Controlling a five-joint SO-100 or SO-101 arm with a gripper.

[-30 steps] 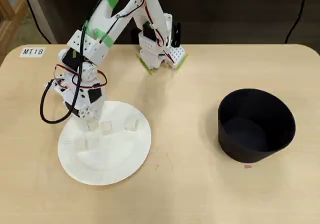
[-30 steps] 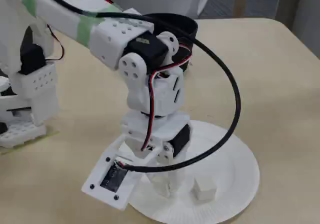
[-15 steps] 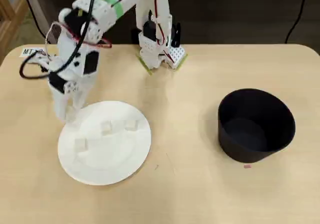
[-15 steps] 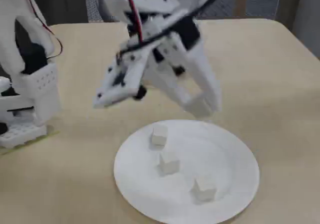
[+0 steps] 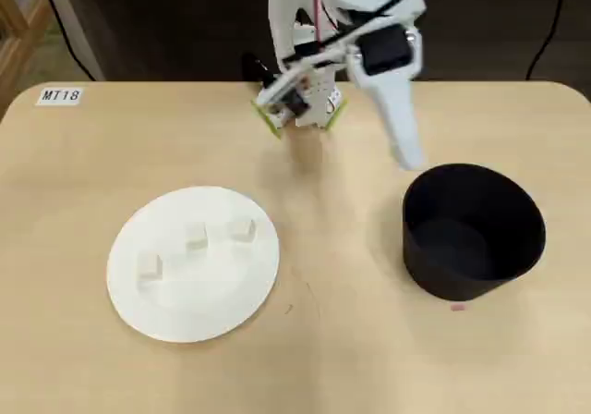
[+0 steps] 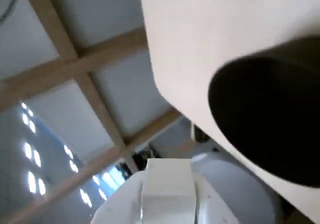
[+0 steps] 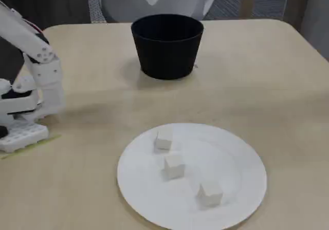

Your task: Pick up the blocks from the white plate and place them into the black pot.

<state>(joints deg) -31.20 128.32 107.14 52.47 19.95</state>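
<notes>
1. Block (image 6: 167, 193) sits pinched between the hand's white fingers in the wrist view, so the carry is under way; the hand (image 5: 407, 155) hangs just short of the black pot's (image 5: 473, 231) near rim in the overhead view.
2. Best move, I judge: carry the hand on until it is over the middle of the pot's mouth, not the wall, then part the fingers.
3. Dropping low would likely stop the cube from bouncing out.
4. Three more blocks, (image 5: 149, 265), (image 5: 196, 237) and (image 5: 242, 230), lie well behind the hand on the white plate (image 5: 212, 308), apart from one another.
5. Table (image 5: 323, 359) between plate and pot looks bare, so the return path seems free.
</notes>
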